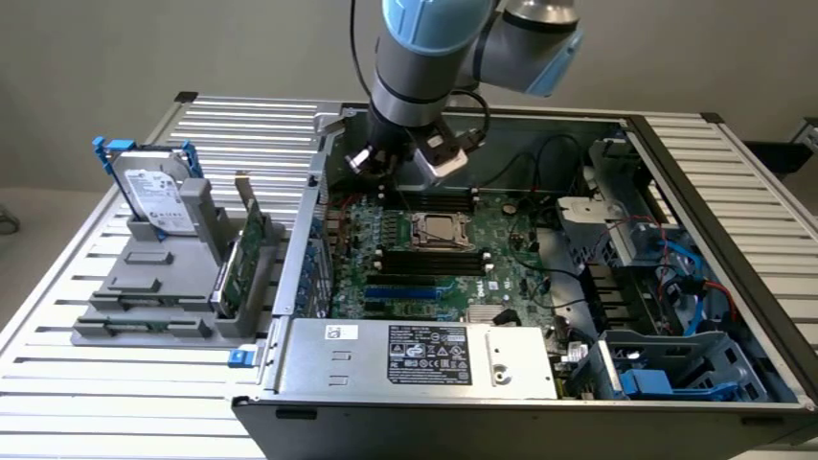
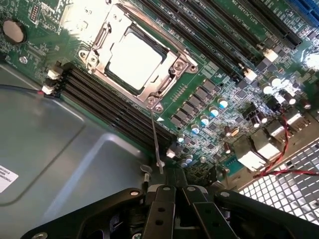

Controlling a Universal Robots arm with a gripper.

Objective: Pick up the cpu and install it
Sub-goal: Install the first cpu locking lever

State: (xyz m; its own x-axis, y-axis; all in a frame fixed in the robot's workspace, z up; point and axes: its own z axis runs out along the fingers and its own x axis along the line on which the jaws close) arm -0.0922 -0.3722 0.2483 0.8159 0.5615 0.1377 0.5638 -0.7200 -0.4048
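The cpu [image 2: 133, 59] is a bright silver square lying flat inside the metal socket frame [image 2: 172, 74] on the green motherboard [image 2: 214, 55]. In the exterior view the cpu [image 1: 443, 230] sits in the socket at the middle of the board, inside the open computer case [image 1: 422, 407]. My gripper [image 1: 406, 171] hangs above the board's far side, a short way behind the socket. In the wrist view the gripper [image 2: 175, 188] is shut, its black fingers [image 2: 162, 211] drawn together with nothing seen between them. A thin wire lever [image 2: 155, 139] runs from the socket corner toward the fingers.
A grey holder [image 1: 153, 287] at the exterior view's left carries a hard drive with blue brackets [image 1: 153, 196] and an upright green card [image 1: 243, 254]. The power supply [image 1: 422, 355] fills the case front. Drive cages and red and blue cables [image 1: 691, 278] crowd the right side. Black memory slots [image 2: 114, 107] flank the socket.
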